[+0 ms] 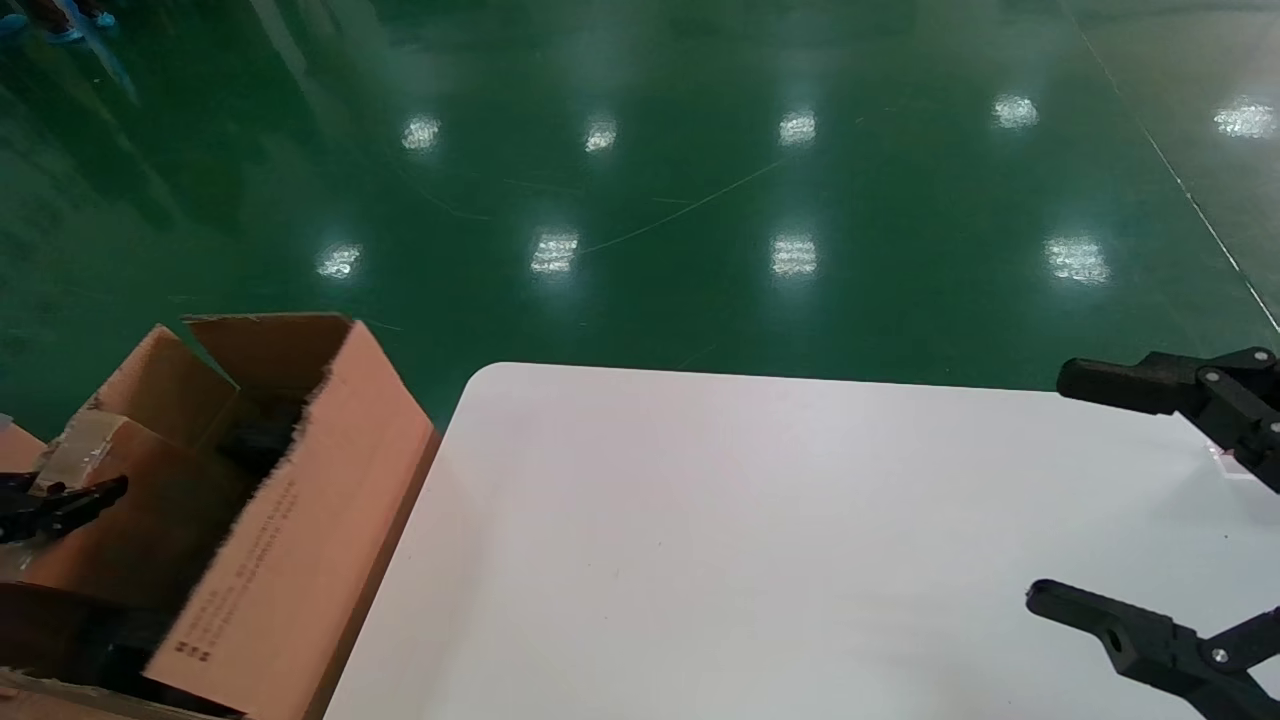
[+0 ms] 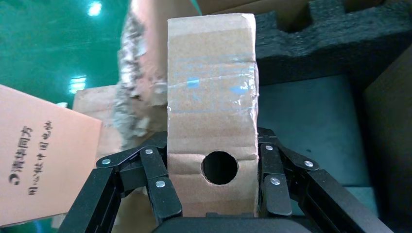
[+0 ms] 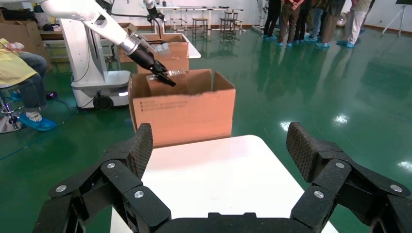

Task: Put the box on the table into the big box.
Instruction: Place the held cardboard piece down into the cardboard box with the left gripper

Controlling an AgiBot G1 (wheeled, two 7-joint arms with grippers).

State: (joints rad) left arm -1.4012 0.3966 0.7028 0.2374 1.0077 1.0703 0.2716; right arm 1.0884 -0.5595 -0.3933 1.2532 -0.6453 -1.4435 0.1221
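My left gripper is clamped on the box, one black finger pressed to each broad side of it. The box is a small flat slab of brown cardboard, matte and slightly fuzzy, with a clean round hole punched in the face turned to my wrist and a band of glossy clear tape wrinkled across its middle seam. I hold it over the open mouth of the big box, above the lining — dark, coarse foam cut into square notches along one edge. The carton around it is plain corrugated board: its flaps stand up with ragged, torn edges, one flap carries crumpled silvery tape, and small black print runs down the side that faces the table.

That table stands just beside the big box, a smooth white top with a rounded corner nearest the carton.

My right gripper hangs over the far side of the table from the big box, its textured black fingers spread wide with nothing between them. Beyond the table lies a glossy green floor — light patches gleam on it.
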